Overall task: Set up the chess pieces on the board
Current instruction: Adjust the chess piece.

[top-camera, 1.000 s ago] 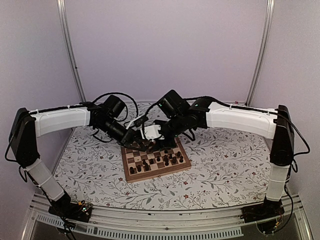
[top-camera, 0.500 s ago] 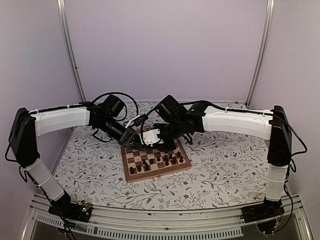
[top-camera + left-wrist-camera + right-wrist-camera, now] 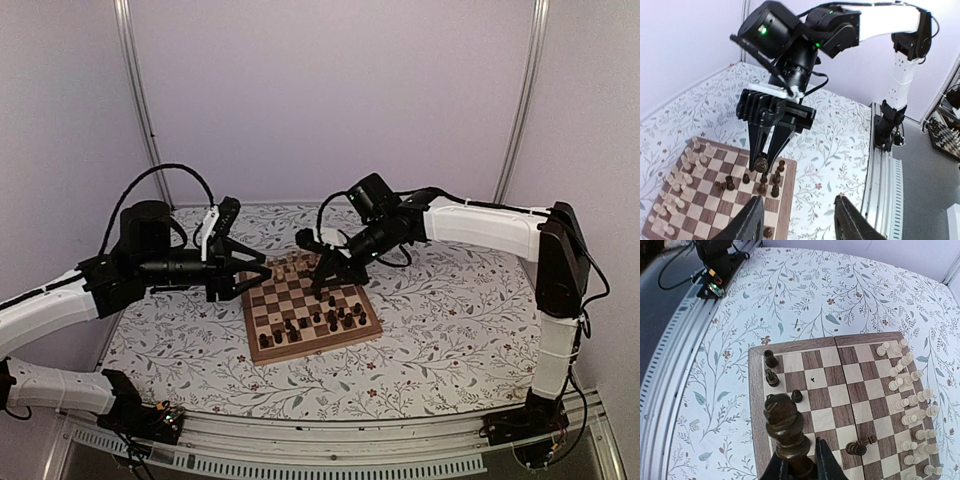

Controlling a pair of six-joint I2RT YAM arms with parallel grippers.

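The right gripper [image 3: 762,156] is clamped on a dark piece [image 3: 786,432], held above the board [image 3: 285,300]. The left gripper [image 3: 799,220] is held with fingers apart, empty, near the board's far left corner. Pale pieces [image 3: 910,400] are ranged along the far rows. Other dark pieces [image 3: 315,322] are scattered nearer, one toppled [image 3: 860,445].

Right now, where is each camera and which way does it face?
Top external: above, behind the bases, looking down at the board; both arms show.
Left wrist: faces across the board at the right gripper; open left gripper below.
Right wrist: looks down the board; gripper pinching a dark piece.
Both wrists see that piece.
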